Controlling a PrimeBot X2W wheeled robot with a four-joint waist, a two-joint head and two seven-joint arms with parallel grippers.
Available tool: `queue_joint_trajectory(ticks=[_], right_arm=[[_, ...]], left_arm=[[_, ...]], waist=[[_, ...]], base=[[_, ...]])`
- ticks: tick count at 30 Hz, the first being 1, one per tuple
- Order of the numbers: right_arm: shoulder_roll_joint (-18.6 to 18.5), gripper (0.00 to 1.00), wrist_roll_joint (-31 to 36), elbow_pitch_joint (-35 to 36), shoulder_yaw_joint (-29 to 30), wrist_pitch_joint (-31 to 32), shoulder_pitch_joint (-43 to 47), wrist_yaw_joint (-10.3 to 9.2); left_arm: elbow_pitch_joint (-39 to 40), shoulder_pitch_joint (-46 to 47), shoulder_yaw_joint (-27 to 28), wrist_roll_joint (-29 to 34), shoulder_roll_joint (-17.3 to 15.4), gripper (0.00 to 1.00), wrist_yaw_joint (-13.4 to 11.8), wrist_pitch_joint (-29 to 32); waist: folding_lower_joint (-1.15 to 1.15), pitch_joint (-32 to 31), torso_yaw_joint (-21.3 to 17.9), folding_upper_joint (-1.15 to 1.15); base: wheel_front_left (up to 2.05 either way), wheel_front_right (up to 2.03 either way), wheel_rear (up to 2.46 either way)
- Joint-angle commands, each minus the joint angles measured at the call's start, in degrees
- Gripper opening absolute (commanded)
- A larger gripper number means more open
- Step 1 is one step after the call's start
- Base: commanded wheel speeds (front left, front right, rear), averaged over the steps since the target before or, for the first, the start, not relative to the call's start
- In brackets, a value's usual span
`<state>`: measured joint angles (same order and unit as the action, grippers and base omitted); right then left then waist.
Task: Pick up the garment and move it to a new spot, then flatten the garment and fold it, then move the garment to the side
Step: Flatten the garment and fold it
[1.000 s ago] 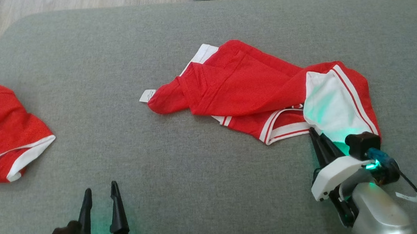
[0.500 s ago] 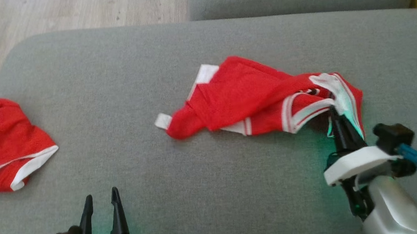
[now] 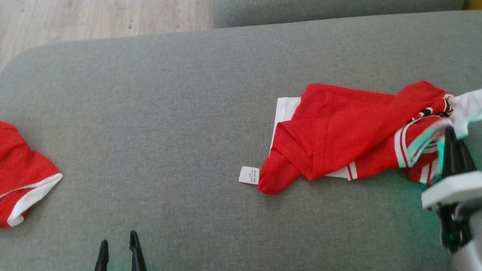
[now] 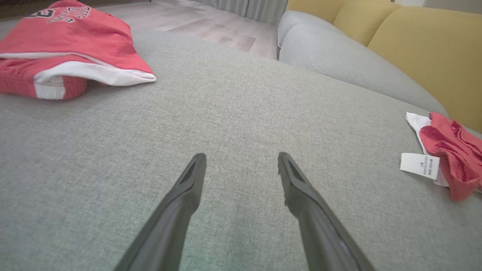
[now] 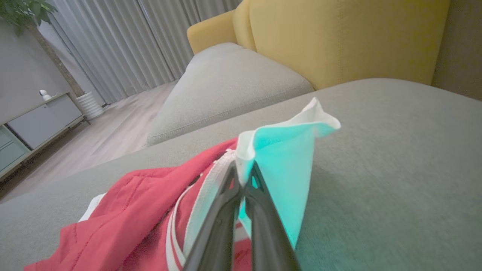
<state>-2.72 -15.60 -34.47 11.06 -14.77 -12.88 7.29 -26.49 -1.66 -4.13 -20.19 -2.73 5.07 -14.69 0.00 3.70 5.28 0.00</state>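
I am pinching the garment [image 3: 345,130] with my right gripper [image 3: 451,134].
Its fingers are pressing together on the white edge; the red cloth is lying crumpled on the grey cushion [image 3: 178,115], right side. My left gripper [image 3: 117,246] is hanging wide, empty.

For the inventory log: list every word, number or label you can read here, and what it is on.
"BULLS": on the red jersey at the left.
Number under it: cut off, unreadable.
Print on the white tag of the garment: too small to read.
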Motion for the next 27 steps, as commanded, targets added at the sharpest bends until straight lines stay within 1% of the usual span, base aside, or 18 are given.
queue_joint_trajectory(ticks=[1,7,11,12,13,15,17,20,24,27], right_arm=[[-0.9,0.00,1.1,1.8,-2.1,-0.2,-4.4,0.20],[-3.1,0.00,2.9,2.4,-4.9,-0.2,-13.3,0.20],[-5.2,0.00,4.4,0.3,-8.3,-0.2,-20.1,0.20],[-5.9,0.49,5.1,-1.8,-8.7,-0.2,-21.5,0.20],[-6.4,1.00,5.7,-4.6,-8.7,-0.2,-22.8,0.20],[-7.8,1.00,7.9,-8.8,-8.1,-0.2,-25.2,0.20],[-8.6,1.00,9.9,-12.4,-6.0,-0.2,-26.5,0.20],[-8.4,1.00,12.6,-14.0,-3.4,-0.2,-25.3,0.20],[-6.8,1.00,13.4,-12.4,-2.8,-0.2,-19.9,0.20],[-5.3,1.00,13.1,-7.7,-3.4,-0.2,-14.9,0.20]], left_arm=[[1.2,1.9,1.3,-0.3,-0.1,1.00,-0.1,-0.3],[0.3,3.1,0.1,-0.6,-0.1,1.00,0.2,-0.3],[-0.4,3.9,-1.0,-0.9,-0.1,1.00,0.2,-0.3],[-0.5,4.0,-1.3,-0.9,-0.1,1.00,0.3,-0.3],[-0.7,4.1,-1.5,-1.0,-0.1,1.00,0.3,-0.3],[-1.1,4.3,-2.0,-1.2,-0.1,1.00,0.3,-0.3],[-1.3,4.4,-2.5,-1.4,-0.1,1.00,0.3,-0.3],[-1.1,4.2,-2.6,-1.7,-0.1,1.00,0.1,-0.3],[-0.6,3.7,-2.1,-1.8,-0.1,1.00,-0.3,-0.3],[0.0,3.6,-1.7,-1.1,-0.1,1.00,-0.3,-0.3]], waist=[[0.00,0.5,0.1,0.00],[0.00,1.4,1.6,0.00],[0.00,2.1,3.8,0.00],[0.00,2.3,4.4,0.00],[0.00,2.5,5.0,0.00],[0.00,2.9,6.1,0.00],[0.00,3.1,6.9,0.00],[0.00,3.2,7.3,0.00],[0.00,3.1,6.4,0.00],[0.00,2.9,4.8,0.00]], base=[[0.00,0.00,0.00],[0.00,0.00,0.00],[0.00,0.00,0.00],[0.00,0.00,0.00],[0.00,0.00,0.00],[0.00,0.00,0.00],[0.00,0.00,0.00],[0.00,0.00,0.00],[0.00,0.00,0.00],[0.00,0.00,0.00]])
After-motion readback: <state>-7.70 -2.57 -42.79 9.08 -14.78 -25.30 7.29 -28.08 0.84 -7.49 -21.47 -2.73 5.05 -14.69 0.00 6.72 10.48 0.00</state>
